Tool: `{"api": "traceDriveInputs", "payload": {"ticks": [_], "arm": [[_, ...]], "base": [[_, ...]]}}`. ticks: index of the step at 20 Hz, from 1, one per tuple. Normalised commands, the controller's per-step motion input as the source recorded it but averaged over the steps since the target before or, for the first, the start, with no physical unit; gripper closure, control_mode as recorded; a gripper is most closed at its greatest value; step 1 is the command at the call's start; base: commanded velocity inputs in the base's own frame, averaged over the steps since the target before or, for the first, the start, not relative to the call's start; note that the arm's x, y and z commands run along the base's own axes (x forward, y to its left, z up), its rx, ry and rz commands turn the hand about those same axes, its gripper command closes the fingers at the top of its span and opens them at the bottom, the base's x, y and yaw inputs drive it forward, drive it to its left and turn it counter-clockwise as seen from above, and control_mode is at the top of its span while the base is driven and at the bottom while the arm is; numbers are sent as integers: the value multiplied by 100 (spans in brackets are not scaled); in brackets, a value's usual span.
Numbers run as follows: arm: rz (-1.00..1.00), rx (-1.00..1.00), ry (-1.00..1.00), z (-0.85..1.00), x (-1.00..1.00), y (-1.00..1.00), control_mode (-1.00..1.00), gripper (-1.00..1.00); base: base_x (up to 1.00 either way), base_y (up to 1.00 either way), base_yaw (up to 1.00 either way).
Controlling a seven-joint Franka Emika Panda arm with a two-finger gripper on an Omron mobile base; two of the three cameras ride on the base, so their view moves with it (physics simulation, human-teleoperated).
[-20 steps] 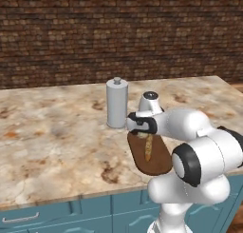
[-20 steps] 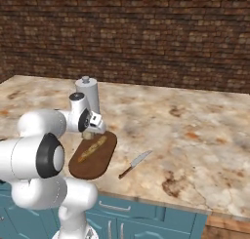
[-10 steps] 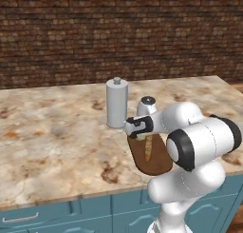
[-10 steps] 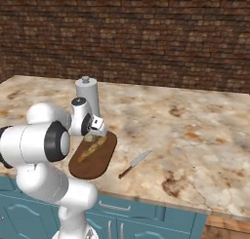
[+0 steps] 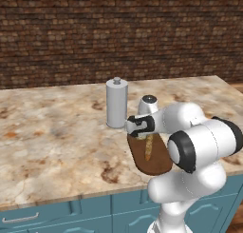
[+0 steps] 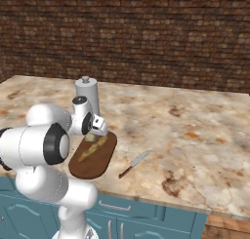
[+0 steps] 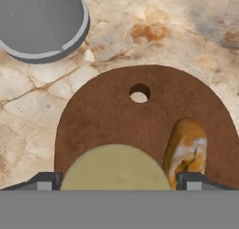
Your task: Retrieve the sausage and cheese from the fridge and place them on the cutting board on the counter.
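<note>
Hand view: the cheese (image 7: pixel 115 168) sits on the cutting board (image 7: pixel 107 116), between the two fingers (image 7: pixel 44 181), which stand spread at its sides with no clear contact, so the piece looks released rather than gripped. A tan bread-like stick (image 7: pixel 186 151) lies just beside it on the board. The gripper (image 6: pixel 93 134) hangs low over the board's far end, near the grey canister (image 5: pixel 116 102) on the surface (image 5: pixel 52 132). The sausage is that tan stick beside the cheese.
</note>
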Motion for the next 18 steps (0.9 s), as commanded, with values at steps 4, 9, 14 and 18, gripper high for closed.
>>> {"api": "traceDriveInputs", "payload": {"ticks": [4, 9, 14, 18], "arm": [[-2, 0, 0, 36, -7, 0, -100, -100], [-2, 0, 0, 73, -43, 0, -100, -100], [-2, 1, 0, 71, -100, -3, -100, -100], [-1, 0, 0, 53, -100, -22, -100, -100]], "base": [[0, 0, 0], [0, 0, 0], [0, 0, 0], [0, 0, 0]]}}
